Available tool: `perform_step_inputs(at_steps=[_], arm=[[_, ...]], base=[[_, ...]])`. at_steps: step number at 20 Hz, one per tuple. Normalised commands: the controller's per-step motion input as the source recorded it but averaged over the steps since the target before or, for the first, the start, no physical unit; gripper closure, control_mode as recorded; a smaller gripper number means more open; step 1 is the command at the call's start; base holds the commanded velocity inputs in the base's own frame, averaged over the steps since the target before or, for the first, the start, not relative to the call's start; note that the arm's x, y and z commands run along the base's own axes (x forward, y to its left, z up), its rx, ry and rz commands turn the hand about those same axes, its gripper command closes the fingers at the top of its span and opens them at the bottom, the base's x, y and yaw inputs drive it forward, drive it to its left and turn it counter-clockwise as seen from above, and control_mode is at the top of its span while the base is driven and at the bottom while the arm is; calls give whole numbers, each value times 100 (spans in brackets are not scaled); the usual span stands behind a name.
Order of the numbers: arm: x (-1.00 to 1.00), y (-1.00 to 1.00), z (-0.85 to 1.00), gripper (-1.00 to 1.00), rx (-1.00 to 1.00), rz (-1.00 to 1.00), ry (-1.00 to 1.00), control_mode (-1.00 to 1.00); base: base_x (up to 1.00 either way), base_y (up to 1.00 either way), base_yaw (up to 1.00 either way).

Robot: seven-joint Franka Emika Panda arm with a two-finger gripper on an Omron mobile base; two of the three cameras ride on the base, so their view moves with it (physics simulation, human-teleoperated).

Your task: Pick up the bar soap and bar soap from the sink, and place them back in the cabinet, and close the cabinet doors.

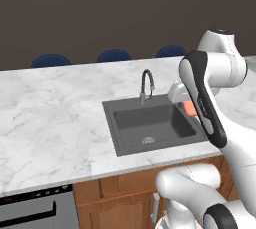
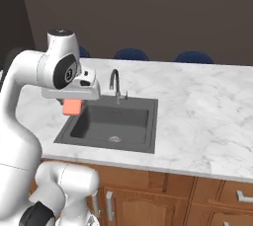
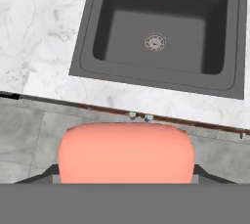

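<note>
Pincer (image 3: 126,181) clenched on a bar soap (image 3: 126,152) — in the hand view the salmon-pink bar sits square between the two dark finger tips, held in the air above the worktop's front edge. From the right base view the same bar (image 2: 72,106) hangs under the white hand, over the sink's rim on the arm's side. From the left base view only a corner of it (image 1: 189,108) shows past the dark forearm, at the other side of the basin.

Sink (image 3: 88,56) — dark grey, recessed in the white marble worktop (image 1: 50,108). Round grey drain strainer (image 3: 155,42) at the middle of the basin floor. Dark arched faucet (image 1: 146,85) stands upright at the back rim.

Wooden drawers with short handles (image 2: 217,205) sit below the worktop. Blue chair backs (image 1: 114,55) show beyond the far edge.
</note>
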Motion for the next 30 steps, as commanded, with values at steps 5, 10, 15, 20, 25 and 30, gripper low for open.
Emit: perform_step_inputs(at_steps=[5, 10, 15, 20, 25, 30], arm=[[0, 0, 0, 100, 0, 0, 0, 100], [0, 0, 0, 100, 0, 0, 0, 100], [0, 0, 0, 100, 0, 0, 0, 100], [0, 0, 0, 100, 0, 0, 0, 100], [0, 0, 0, 100, 0, 0, 0, 100], [0, 0, 0, 100, 0, 0, 0, 100]], base=[[-66, 69, 26], [-7, 64, 52], [0, 34, 64], [0, 14, 64], [0, 3, 65], [0, 0, 62]])
